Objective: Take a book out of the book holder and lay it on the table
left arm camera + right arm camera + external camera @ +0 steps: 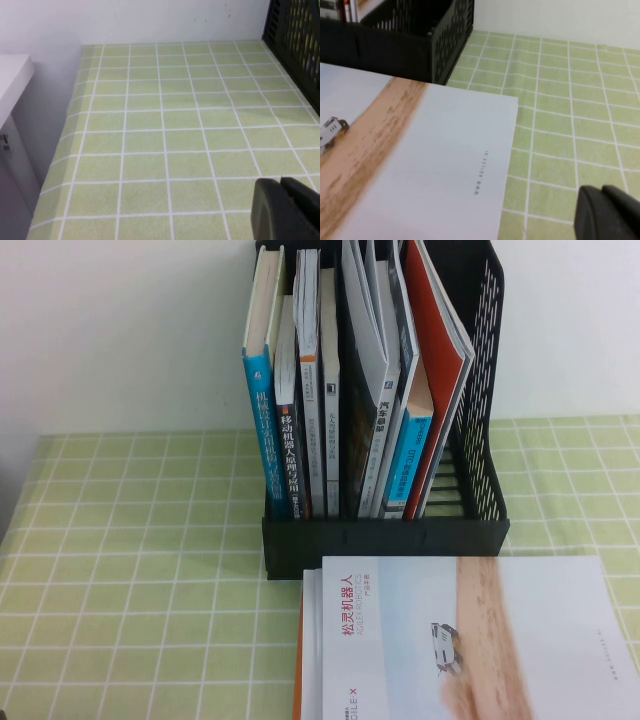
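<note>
The black book holder (pixel 470 480) stands at the back middle of the green checked table (pixel 130 570), full of upright books. A book with a black spine and white characters (pixel 290 455) stands in its left part, next to a blue-spined book (pixel 262 430). Neither gripper shows in the high view. My left gripper (pixel 280 182) is shut and empty, low over bare cloth to the left of the holder (pixel 295 40). My right gripper (pixel 602 191) is shut and empty over the cloth, right of the holder (pixel 420 35).
A white book with a sandy-tan picture (pixel 470 640) lies flat on another book in front of the holder; it also shows in the right wrist view (pixel 410 160). A white wall runs behind the table. The table's left edge drops off (pixel 55 165).
</note>
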Controlling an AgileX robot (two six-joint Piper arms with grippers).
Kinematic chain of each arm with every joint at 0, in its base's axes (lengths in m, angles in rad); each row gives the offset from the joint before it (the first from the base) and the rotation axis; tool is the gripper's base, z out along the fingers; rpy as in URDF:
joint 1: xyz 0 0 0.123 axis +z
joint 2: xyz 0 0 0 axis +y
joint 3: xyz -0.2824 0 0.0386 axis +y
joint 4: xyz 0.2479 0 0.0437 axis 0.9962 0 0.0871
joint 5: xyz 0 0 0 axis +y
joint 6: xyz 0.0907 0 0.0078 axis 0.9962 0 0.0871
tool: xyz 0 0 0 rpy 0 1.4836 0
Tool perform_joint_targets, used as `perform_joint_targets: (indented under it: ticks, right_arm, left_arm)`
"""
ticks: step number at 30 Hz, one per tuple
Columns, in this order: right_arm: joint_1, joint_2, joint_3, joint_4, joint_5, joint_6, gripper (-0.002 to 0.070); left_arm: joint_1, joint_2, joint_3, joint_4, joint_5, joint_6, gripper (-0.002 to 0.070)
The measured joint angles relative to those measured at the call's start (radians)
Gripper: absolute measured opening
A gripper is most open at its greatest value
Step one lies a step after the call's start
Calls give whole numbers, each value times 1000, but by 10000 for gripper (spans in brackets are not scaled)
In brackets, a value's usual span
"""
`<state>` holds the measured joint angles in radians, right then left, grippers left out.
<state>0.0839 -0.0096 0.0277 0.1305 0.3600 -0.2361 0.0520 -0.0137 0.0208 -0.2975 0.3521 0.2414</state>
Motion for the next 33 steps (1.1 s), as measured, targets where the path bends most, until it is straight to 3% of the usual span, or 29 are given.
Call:
perform_joint_targets:
  ticks: [12, 23, 27, 33]
  right_arm:
    - [0, 0, 0, 10, -124, 0, -1]
    - [0, 0, 0, 28, -696, 0, -1]
    - [0, 0, 0, 32, -889, 0, -1]
    - [0, 0, -6, 36, -1071, 58, -1]
  left_arm:
    - [0, 0, 0, -51, -36, 2, -2]
    - [0, 0, 3, -470, -605, 5, -3]
    - [0, 0, 3, -541, -695, -45, -2]
    - [0, 0, 3, -599, -784, -241, -3]
